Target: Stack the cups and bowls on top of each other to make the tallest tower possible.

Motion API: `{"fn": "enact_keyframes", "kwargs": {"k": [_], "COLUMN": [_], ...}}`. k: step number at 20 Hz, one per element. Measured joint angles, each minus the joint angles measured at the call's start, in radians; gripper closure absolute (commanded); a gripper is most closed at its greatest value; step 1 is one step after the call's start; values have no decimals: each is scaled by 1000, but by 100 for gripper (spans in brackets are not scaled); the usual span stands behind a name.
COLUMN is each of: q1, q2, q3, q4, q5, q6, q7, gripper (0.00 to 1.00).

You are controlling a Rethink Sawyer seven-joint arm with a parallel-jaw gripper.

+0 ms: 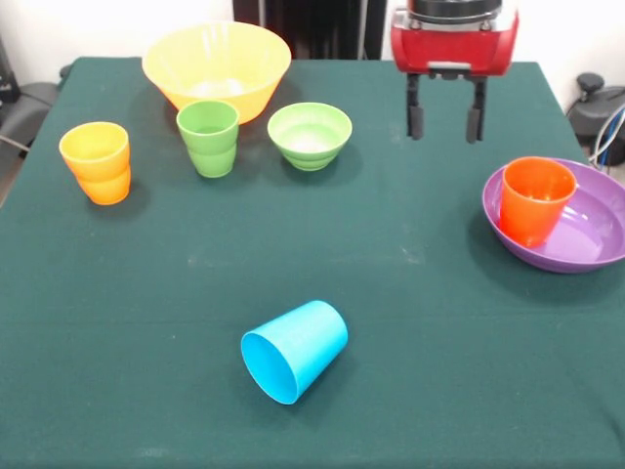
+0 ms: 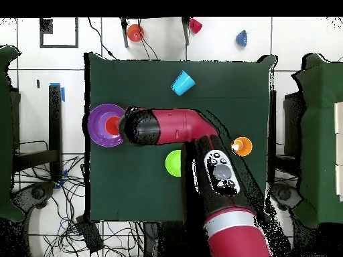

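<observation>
My gripper (image 1: 445, 122) hangs open and empty above the table, beyond and to the left of the purple bowl (image 1: 586, 239). An orange cup (image 1: 534, 198) stands inside that bowl, leaning slightly at its left side. A light blue cup (image 1: 295, 350) lies on its side near the front, mouth toward the camera. At the back stand a large yellow bowl (image 1: 216, 66), a green cup (image 1: 208, 137) and a light green bowl (image 1: 310, 135). A yellow-orange cup (image 1: 96, 161) stands upright at the left. From overhead, the arm (image 2: 167, 127) reaches toward the purple bowl (image 2: 97, 125) and hides the yellow bowl.
In the overhead view, three small pieces lie on the floor past the table's far edge: orange (image 2: 135, 32), magenta (image 2: 195, 25) and blue (image 2: 242, 38). Cables run over the floor at the lower left. Dark furniture stands on both sides of the table.
</observation>
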Motion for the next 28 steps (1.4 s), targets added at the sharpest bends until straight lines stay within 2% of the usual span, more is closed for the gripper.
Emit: {"fn": "enact_keyframes", "kwargs": {"k": [5, 12, 21, 28], "q1": [80, 144, 116, 88], "q2": [49, 122, 247, 268], "q3": [-11, -18, -15, -13], "q4": [-40, -79, -95, -95], "q5": [-42, -68, -70, -70], "q6": [0, -17, -146, -149], "q7": [0, 0, 0, 0], "gripper": [0, 0, 0, 0]}}
